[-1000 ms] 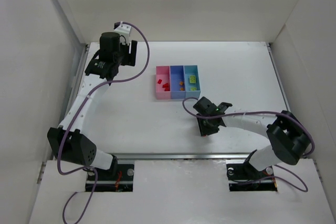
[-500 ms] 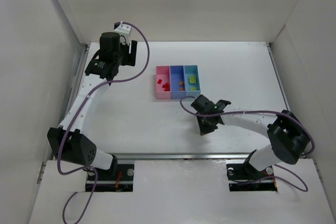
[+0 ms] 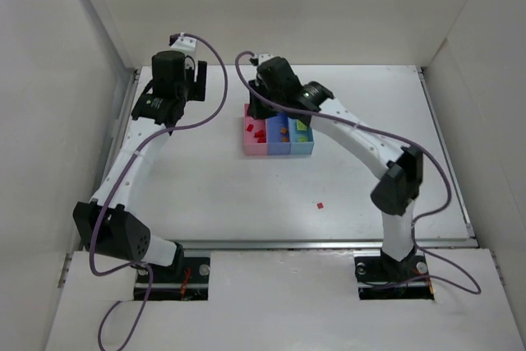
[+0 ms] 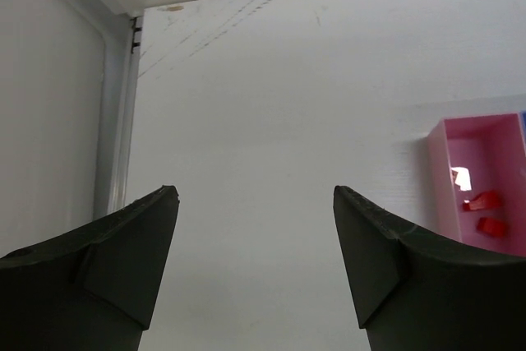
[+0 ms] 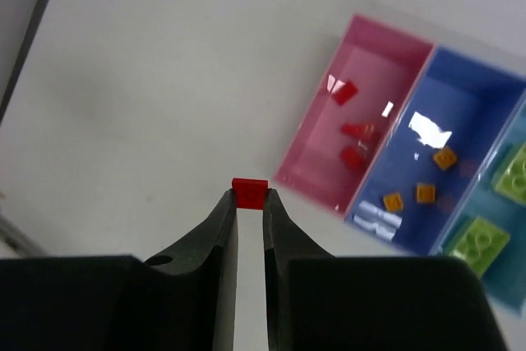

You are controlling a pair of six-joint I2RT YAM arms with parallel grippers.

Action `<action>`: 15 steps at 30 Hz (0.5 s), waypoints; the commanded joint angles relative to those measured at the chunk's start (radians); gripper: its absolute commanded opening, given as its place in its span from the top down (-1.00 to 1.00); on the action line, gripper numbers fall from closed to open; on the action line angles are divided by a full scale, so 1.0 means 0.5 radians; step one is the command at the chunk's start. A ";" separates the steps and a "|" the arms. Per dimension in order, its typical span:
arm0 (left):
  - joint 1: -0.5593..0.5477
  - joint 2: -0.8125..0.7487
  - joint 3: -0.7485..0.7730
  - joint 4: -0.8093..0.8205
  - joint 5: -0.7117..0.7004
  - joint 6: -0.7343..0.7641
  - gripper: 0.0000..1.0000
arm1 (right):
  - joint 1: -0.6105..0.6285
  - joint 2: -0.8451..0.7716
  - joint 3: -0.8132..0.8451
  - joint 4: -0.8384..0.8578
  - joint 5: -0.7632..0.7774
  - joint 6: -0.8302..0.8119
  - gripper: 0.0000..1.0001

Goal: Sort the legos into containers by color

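Red brick (image 5: 250, 191) is pinched between the right gripper (image 5: 249, 201) tips, just off the pink bin (image 5: 316, 154). In the top view that gripper hides the far ends of the bins (image 3: 278, 150). The left gripper (image 4: 256, 195) hangs spread and empty, its view cutting the pink bin off.

white tabletop (image 3: 205, 195), plain white panel walls (image 3: 49, 80) on three sides, metal rail (image 3: 329, 244) along near edge

Three joined open bins stand in a row mid-counter, toward the far edge: pink bin (image 3: 251, 148), blue bin (image 3: 278, 148), teal bin (image 3: 303, 146). They hold three red bricks (image 5: 357, 130), three orange bricks (image 5: 425, 193) and two larger lime-green bricks (image 5: 477, 240). The held red brick (image 5: 250, 191) sits pinched in the right pincer (image 5: 249, 203). A loose red brick (image 3: 320, 204) lies toward the near edge.
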 commanded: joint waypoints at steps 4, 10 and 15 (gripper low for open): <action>0.074 -0.164 -0.057 0.128 -0.306 -0.026 -0.52 | -0.080 0.568 0.687 -0.226 -0.022 -0.190 1.00; 0.074 -0.186 -0.076 0.128 -0.248 -0.026 -0.52 | -0.169 0.719 0.820 -0.171 0.116 -0.169 1.00; 0.074 -0.186 -0.076 0.128 -0.184 -0.026 -0.52 | -0.169 0.747 0.707 -0.100 -0.129 -0.200 0.92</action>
